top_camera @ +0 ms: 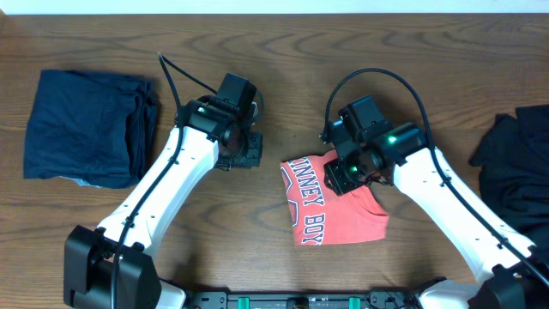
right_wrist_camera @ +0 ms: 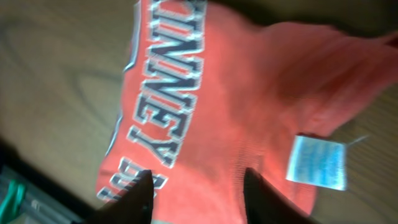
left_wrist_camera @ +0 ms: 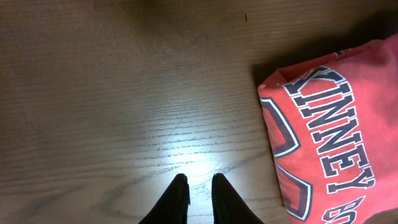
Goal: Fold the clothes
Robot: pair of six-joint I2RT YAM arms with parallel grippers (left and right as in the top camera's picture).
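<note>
While the folded coral-red T-shirt (top_camera: 330, 204) lies mid-counter (top_camera: 283, 77) overhead, the right fingers (top_camera: 350, 174) hover at its upper edge; a navy garment (top_camera: 86, 127) and black garment (top_camera: 513, 167) flank the arms. Left wrist: left fingers (left_wrist_camera: 200, 199), nearly closed and empty, sit over bare wood, shirt well to their right. Right wrist: right fingers (right_wrist_camera: 198, 198), parted, straddle plain red cloth beside the lettering; a white label (right_wrist_camera: 319, 162) shows beyond.

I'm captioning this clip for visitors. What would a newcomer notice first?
The coral T-shirt, folded small at table centre with varsity lettering showing, draws the eye. The right pincer hangs open just above it; the left pincer sits over bare wood beside it. A folded navy garment lies far left, a black one far right.
</note>
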